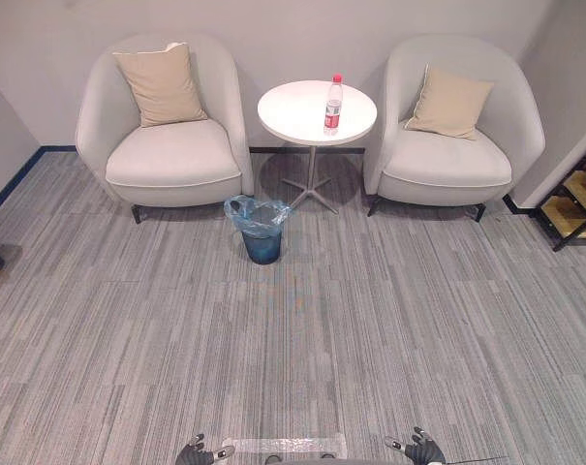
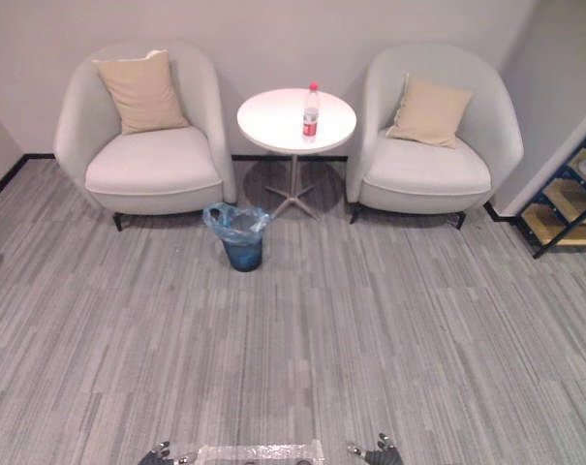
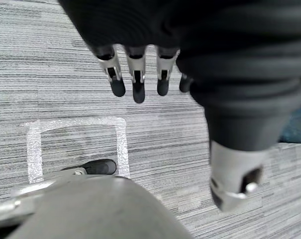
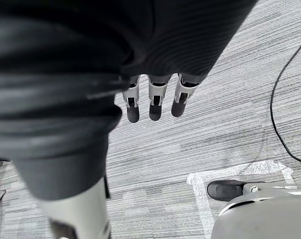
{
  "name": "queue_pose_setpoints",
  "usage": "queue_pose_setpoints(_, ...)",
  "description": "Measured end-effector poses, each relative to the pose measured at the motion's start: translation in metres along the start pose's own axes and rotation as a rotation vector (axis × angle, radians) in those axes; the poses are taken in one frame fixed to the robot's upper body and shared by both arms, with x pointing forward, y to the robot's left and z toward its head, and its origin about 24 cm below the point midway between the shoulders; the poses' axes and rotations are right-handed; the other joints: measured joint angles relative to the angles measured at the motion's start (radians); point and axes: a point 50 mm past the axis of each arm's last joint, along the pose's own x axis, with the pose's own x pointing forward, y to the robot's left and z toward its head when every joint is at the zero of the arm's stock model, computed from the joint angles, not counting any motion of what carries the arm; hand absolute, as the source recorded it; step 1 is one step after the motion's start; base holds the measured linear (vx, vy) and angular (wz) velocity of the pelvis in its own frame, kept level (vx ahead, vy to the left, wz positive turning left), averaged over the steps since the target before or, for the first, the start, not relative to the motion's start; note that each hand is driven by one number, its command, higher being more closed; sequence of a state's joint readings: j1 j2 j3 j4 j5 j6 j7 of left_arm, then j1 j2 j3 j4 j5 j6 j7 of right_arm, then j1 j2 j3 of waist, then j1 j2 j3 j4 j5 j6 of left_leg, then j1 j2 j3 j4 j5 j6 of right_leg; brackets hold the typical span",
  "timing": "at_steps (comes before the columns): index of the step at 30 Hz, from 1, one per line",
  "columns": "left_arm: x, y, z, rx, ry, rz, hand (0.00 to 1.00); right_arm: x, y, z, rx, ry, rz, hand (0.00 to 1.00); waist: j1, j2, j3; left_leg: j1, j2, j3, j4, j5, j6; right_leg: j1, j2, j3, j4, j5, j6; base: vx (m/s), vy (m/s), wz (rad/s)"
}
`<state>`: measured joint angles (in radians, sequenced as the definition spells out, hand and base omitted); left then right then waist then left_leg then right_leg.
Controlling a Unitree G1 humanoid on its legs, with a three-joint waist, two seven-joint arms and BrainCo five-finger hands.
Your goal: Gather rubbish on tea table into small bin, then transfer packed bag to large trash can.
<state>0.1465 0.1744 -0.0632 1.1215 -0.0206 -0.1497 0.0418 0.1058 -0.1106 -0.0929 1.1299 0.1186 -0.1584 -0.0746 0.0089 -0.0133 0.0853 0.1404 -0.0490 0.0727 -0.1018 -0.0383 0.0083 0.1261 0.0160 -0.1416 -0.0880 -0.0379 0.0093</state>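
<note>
The head views show a red-capped, red-labelled bottle (image 1: pixel 333 105), its print too small to read, upright on the round white tabletop (image 1: pixel 294 121) between two armchairs (image 1: pixel 167 160). The blue-bagged small bin (image 1: pixel 262 240) stands on the carpet (image 1: pixel 389 320) just before it. The wrist views show the left hand (image 3: pixel 138 82) and right hand (image 4: pixel 155 102) empty, fingers straight, by a taped floor square (image 3: pixel 121 144), well apart from the tabletop.

Entry: left robot hand (image 3: pixel 155 35), dark ribbed cover over back and wrist; silver fingers (image 3: pixel 138 74) with dark rounded tips; silver thumb (image 3: pixel 235 174). 
Entry: right robot hand (image 4: pixel 155 45), matching cover, fingers, tips.
</note>
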Motion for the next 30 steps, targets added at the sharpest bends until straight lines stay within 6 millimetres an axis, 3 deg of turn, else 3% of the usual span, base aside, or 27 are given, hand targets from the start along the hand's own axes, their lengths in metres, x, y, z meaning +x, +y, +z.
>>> queue_pose_setpoints(30,0.0011,0.0035,0.0003,0.007,0.011,0.004,0.0,0.0009,0.0039,-0.0005,0.011,0.016,0.008,0.0,-0.001,-0.018,0.003,-0.006,0.0,0.002,-0.001,0.0,0.0,0.0,0.001,0.0,-0.007,0.001,-0.002,-0.01,-0.002,0.0)
